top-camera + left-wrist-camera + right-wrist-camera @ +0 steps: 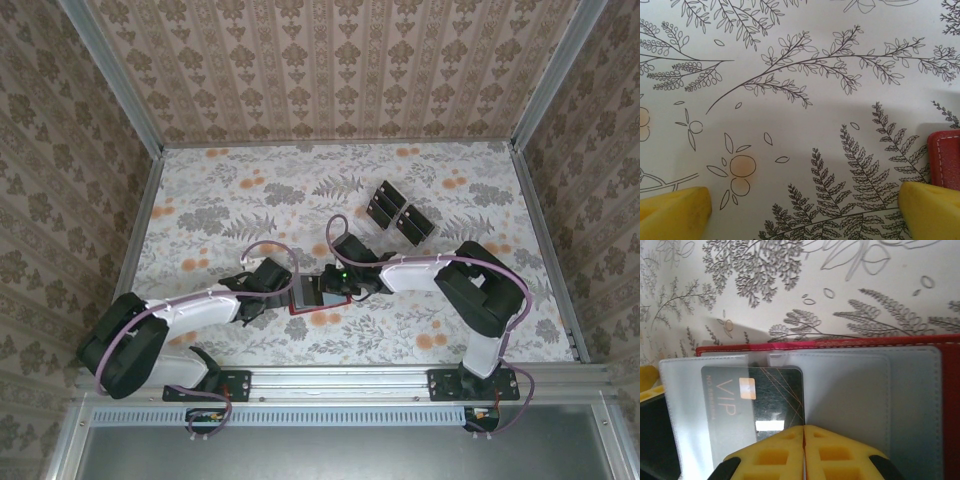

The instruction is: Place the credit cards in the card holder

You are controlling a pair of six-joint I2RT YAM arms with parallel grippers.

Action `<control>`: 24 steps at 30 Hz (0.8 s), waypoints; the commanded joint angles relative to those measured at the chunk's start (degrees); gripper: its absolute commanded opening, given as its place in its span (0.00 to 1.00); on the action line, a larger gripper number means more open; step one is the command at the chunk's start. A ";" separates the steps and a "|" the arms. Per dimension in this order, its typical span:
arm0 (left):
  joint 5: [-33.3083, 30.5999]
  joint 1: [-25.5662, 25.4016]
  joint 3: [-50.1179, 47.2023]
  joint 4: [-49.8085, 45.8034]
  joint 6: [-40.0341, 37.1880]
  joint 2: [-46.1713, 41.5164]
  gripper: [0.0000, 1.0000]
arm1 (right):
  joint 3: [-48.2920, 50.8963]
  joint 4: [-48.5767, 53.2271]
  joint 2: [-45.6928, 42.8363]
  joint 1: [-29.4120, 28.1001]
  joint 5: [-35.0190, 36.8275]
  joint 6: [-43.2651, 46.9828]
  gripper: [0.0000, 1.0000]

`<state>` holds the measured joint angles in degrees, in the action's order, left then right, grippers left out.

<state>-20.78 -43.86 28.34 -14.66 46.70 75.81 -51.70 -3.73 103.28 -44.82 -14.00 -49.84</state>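
The red card holder (303, 298) lies open in the middle of the table, its clear sleeves (855, 390) facing up. A black credit card (775, 395) marked VIP sits partly inside the left sleeve. My right gripper (804, 428) is shut, its yellow fingertips pressed together over the card's near right corner, and it hovers over the holder (335, 287). My left gripper (805, 210) is open just left of the holder, with bare cloth between its fingers (675, 212) and the holder's red corner (945, 157) beside the right one. More dark credit cards (383, 205) lie at the back right.
A floral cloth (230, 210) covers the table. Patterned walls (340, 60) close in the back and both sides, and a metal rail (340, 380) runs along the near edge. Open cloth stretches across the back left.
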 commanded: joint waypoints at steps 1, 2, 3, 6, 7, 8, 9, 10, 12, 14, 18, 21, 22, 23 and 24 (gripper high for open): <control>3.93 0.09 -0.56 4.37 -0.95 3.30 1.00 | -1.93 1.79 1.22 -0.78 -1.25 -0.84 0.08; 3.88 0.09 -0.56 4.37 -0.96 3.29 1.00 | -2.01 1.72 1.26 -0.86 -1.29 -0.91 0.08; 3.88 0.09 -0.56 4.21 -0.86 3.29 1.00 | -2.07 1.55 1.23 -0.91 -1.39 -1.00 0.08; 3.70 0.09 -0.64 4.03 -0.80 3.05 1.00 | -2.01 0.80 0.91 -0.92 -1.64 -1.59 0.08; 3.65 0.09 -0.65 4.02 -0.82 3.09 1.00 | -1.99 0.48 0.87 -1.00 -1.89 -1.86 0.08; 3.59 0.09 -0.69 4.02 -0.82 3.08 1.00 | -2.02 0.20 0.81 -1.00 -2.09 -2.05 0.08; 3.64 0.09 -0.73 4.03 -0.81 3.18 1.00 | -2.06 -0.07 0.89 -1.07 -2.29 -2.21 0.08; 3.71 0.09 -0.73 4.09 -0.83 3.25 1.00 | -2.08 -0.32 1.00 -1.17 -2.52 -2.49 0.08; 3.75 0.13 -0.74 4.12 -0.79 3.44 1.00 | -2.23 -0.79 1.39 -1.40 -3.02 -2.87 0.08; 3.77 0.09 -0.65 4.22 -0.75 3.55 1.00 | -2.58 -1.10 1.80 -1.72 -3.40 -3.11 0.08; 3.66 0.02 -0.65 4.15 -0.74 3.73 1.00 | -3.33 -1.61 2.84 -2.58 -3.85 -3.55 0.08; 3.71 0.07 -0.65 4.22 -0.74 3.77 1.00 | -3.80 -1.72 3.33 -3.03 -4.00 -3.70 0.08; 3.72 0.00 -0.71 4.20 -0.73 3.77 1.00 | -3.93 -1.74 3.48 -3.09 -3.96 -3.79 0.08; 3.66 -0.03 -0.74 4.19 -0.75 3.77 1.00 | -4.00 -1.84 3.53 -3.24 -4.04 -3.75 0.08; 3.66 -0.08 -0.67 4.21 -0.80 3.75 1.00 | -4.10 -1.92 3.63 -3.25 -4.10 -3.77 0.08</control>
<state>-21.02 -43.92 28.56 -14.48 46.70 76.44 -54.33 -4.78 105.82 -47.59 -16.93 -52.73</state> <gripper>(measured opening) 0.997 0.084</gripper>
